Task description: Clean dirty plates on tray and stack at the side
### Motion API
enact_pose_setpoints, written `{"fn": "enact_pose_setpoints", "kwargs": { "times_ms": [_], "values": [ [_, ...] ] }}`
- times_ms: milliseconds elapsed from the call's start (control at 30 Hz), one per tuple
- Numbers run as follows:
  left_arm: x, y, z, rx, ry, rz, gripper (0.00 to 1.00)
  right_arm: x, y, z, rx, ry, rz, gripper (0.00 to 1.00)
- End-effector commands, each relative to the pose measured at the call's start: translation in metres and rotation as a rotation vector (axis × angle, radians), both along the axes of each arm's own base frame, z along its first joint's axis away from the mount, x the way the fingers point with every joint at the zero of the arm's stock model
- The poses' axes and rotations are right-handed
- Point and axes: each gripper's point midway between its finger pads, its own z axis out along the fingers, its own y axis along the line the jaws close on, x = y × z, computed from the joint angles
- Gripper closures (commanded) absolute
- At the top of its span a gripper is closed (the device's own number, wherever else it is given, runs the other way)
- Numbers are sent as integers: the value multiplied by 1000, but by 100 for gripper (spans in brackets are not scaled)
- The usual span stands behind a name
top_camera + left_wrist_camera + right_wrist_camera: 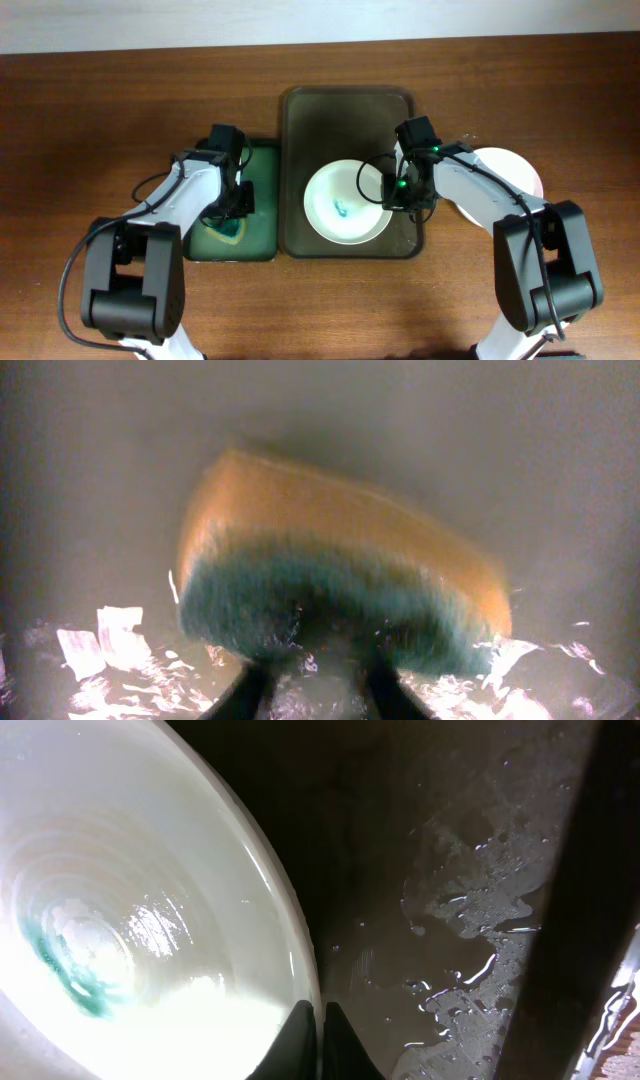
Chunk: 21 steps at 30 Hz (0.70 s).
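A white plate (345,203) with a teal smear (343,209) sits on the dark tray (300,120). My right gripper (392,190) is shut on the plate's right rim; in the right wrist view the two fingertips (320,1040) pinch the rim of the plate (150,900), one inside and one outside. My left gripper (232,205) is over the green basin (262,230) to the left of the tray. In the left wrist view its fingers (315,690) grip a wet yellow sponge with a teal scrub face (330,580).
A clean white plate (505,172) lies on the table right of the tray, partly under my right arm. Water pools on the tray floor (480,930). The basin holds shiny water (110,645).
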Motion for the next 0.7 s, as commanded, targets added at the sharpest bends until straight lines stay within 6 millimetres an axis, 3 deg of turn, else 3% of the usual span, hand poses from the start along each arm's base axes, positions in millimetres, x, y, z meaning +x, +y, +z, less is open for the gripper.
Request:
{"fn": "enact_pose_setpoints", "kwargs": {
  "times_ms": [0, 67, 167, 267, 500, 567, 600, 667],
  "values": [
    [-26, -8, -34, -53, 130, -3, 100, -1, 1, 5, -7, -19, 21, 95],
    [-15, -10, -14, -56, 114, -3, 100, -1, 1, 5, -7, -20, 21, 95],
    [9, -15, 46, -73, 17, -7, 100, 0, 2, 5, -5, -26, 21, 95],
    [15, -15, 92, -78, -70, -38, 100, 3, 2, 6, -2, -37, 21, 95],
    [13, -11, 98, -49, -82, -37, 100, 3, 3, 6, -2, -39, 21, 95],
    [11, -28, 98, -52, -83, -85, 100, 3, 2, 6, -2, -37, 20, 95],
    [8, -48, 99, -68, -88, -137, 100, 3, 2, 6, -2, -37, 20, 95],
    [0, -135, 109, -309, -127, -305, 100, 3, 2, 6, -2, -37, 20, 95]
  ]
}}
